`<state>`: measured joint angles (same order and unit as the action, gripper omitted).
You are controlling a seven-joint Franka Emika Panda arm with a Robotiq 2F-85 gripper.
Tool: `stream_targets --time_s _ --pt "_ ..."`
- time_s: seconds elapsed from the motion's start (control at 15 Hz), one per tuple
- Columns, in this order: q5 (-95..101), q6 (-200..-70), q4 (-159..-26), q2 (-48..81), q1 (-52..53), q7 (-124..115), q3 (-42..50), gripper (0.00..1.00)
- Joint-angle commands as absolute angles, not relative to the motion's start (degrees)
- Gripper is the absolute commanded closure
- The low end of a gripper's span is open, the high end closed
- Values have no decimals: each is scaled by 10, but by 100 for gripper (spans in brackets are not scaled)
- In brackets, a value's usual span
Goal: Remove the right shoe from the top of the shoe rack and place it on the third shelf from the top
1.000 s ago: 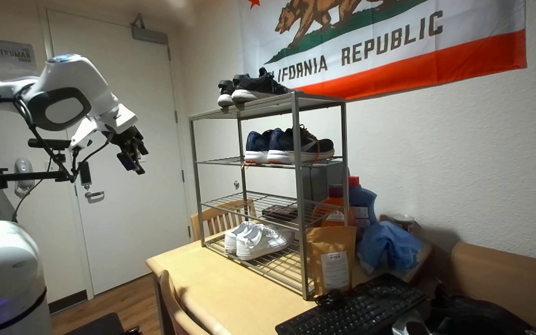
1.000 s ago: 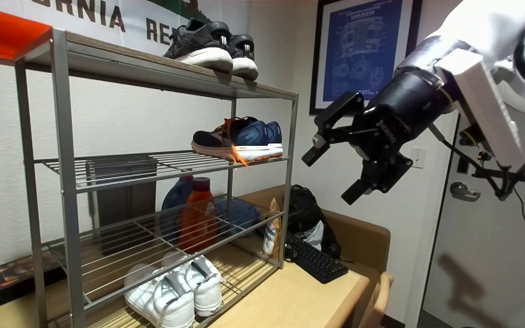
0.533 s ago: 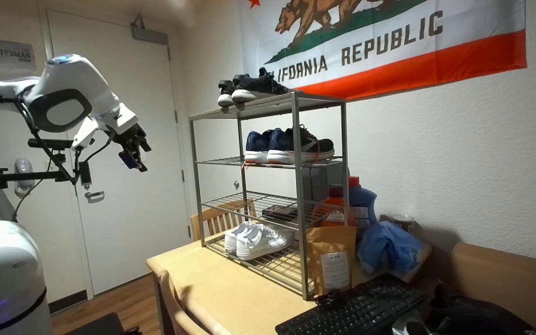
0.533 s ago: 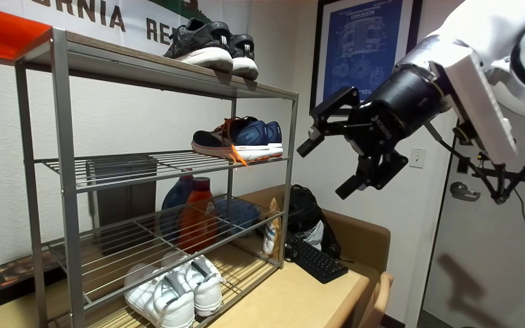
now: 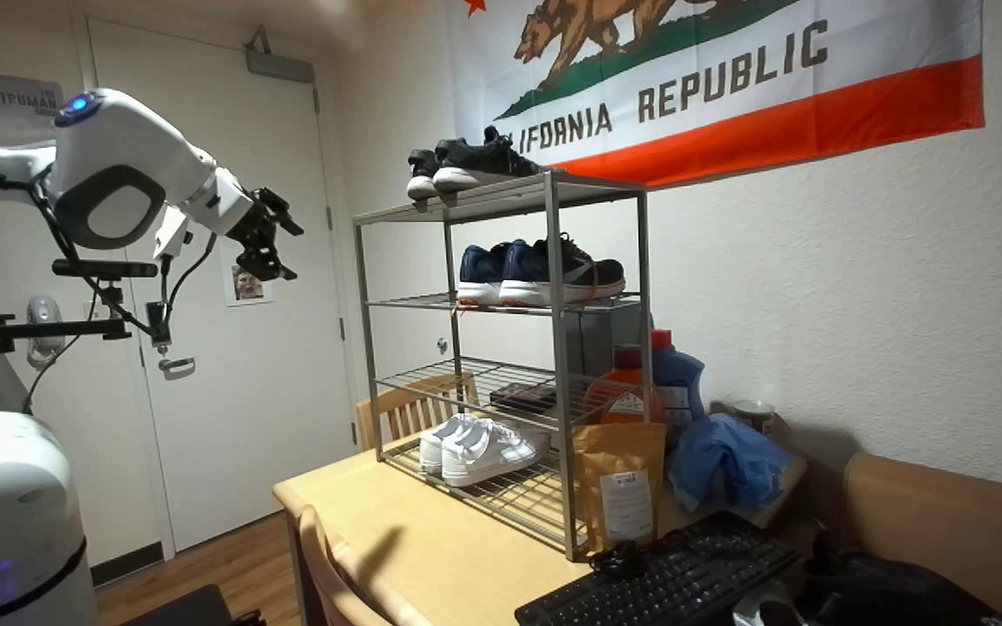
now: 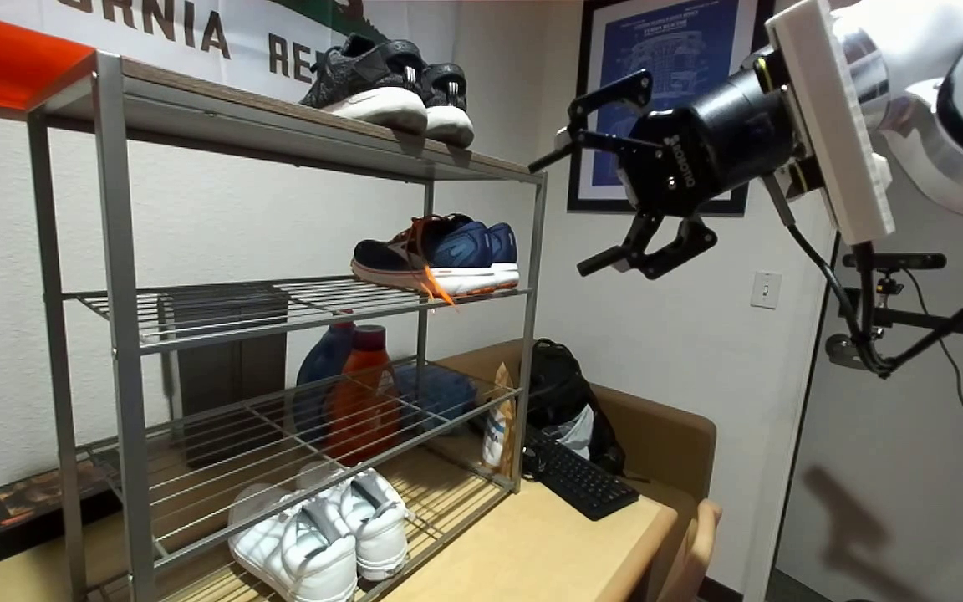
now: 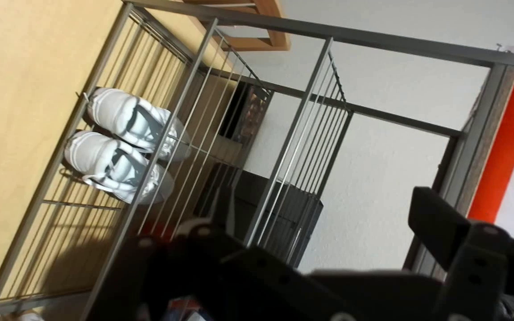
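The right shoe [image 5: 482,162], a black sneaker with a white-edged sole, stands on top of the shoe rack [image 5: 558,348]. It also shows in an exterior view [image 6: 449,104] beside its black twin [image 6: 373,79]; both heels face the rack's front edge. The third shelf [image 5: 431,384] is a wire tier above the white shoes; it also shows in an exterior view [image 6: 231,443] and the wrist view [image 7: 187,85]. My gripper [image 6: 559,217] is open and empty in front of the rack, below the top board's level, fingers pointing toward it [image 5: 296,253]. The black shoes are out of the wrist view [image 7: 324,196].
Dark blue shoes [image 6: 461,247] stand on the second tier. White shoes [image 7: 114,151] stand on the bottom tier. Detergent bottles [image 6: 369,393], a dark box [image 6: 231,376] and a brown pouch [image 5: 623,478] are behind or beside the rack. A chair [image 5: 327,565] stands at the table's front.
My gripper has risen, moved slightly toward the rack and tilted up closer to level, still pointing partly downward. It stays open. The shoes and the rack have not moved.
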<state>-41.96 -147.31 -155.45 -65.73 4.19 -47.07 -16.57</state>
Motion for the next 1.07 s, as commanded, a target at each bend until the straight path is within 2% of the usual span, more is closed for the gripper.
stream_targets --time_s 0.0,1.0 --pt "-431 -1524 -1536 -642 29 -491 -165 0" --pt "-434 -1673 -1422 -513 -10 -561 -101 0"
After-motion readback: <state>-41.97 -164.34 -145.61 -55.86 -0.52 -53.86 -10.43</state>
